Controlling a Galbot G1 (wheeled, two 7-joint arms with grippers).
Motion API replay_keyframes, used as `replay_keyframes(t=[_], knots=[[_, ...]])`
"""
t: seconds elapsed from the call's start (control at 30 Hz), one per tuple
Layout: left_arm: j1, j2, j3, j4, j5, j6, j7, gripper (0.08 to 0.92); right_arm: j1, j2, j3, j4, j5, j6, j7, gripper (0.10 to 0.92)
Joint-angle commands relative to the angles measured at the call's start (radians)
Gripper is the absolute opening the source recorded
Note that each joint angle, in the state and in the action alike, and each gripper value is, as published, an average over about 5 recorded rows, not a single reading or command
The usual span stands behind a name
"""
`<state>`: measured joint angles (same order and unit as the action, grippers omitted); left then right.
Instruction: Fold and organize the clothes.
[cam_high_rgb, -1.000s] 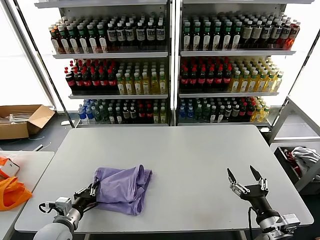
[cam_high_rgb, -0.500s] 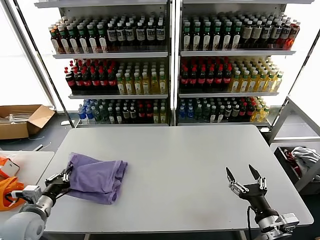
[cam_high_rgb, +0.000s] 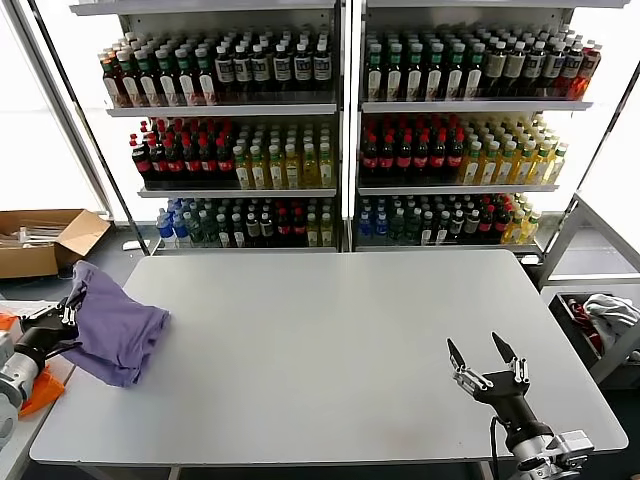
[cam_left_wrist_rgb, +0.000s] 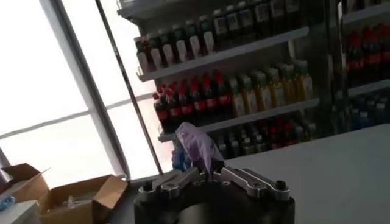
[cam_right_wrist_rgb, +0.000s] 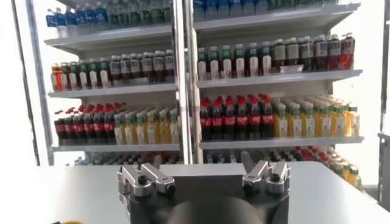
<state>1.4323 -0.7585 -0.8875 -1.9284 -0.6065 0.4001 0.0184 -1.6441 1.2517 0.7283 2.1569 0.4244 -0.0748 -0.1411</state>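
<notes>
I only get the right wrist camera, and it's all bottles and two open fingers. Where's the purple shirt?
Observer: The lavender T-shirt is at the left edge of the table, pinched by the left gripper.
Operator: Is it folded flat?
Observer: No, it's bunched up, and a tuft pokes out between the shut fingers.
Operator: What's over on that side?
Observer: A cardboard box on the floor, beyond the table's left end.

Left end effector (cam_high_rgb: 62, 322) clamped; right end effector (cam_high_rgb: 483, 357) spread.
</notes>
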Motion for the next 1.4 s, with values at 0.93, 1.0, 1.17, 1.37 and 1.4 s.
replay_keyframes(t=[0.93,1.0,1.17,1.37,1.4], knots=[[-0.561,-0.307,0.926,-0.006,-0.419,-0.115,-0.267,0.284,0.049,-0.02,-0.285,0.023,0.076,-0.166,0.114,0.823],[-0.535,-0.28,0.868,-0.026,-0.417,-0.126,-0.219,0.345,0.098,-0.031,-0.336,0.007,0.171,-0.206,0.167,0.823],[-0.436,-0.213,0.732,-0.088,-0.388,-0.144,-0.141,0.484,0.251,-0.048,-0.47,-0.071,0.398,-0.316,0.328,0.823],[-0.326,-0.205,0.608,-0.154,-0.327,-0.148,-0.131,0.657,0.428,-0.004,-0.614,-0.22,0.545,-0.374,0.471,0.823],[-0.315,-0.206,0.593,-0.161,-0.325,-0.149,-0.131,0.692,0.448,0.008,-0.632,-0.245,0.564,-0.378,0.49,0.823]])
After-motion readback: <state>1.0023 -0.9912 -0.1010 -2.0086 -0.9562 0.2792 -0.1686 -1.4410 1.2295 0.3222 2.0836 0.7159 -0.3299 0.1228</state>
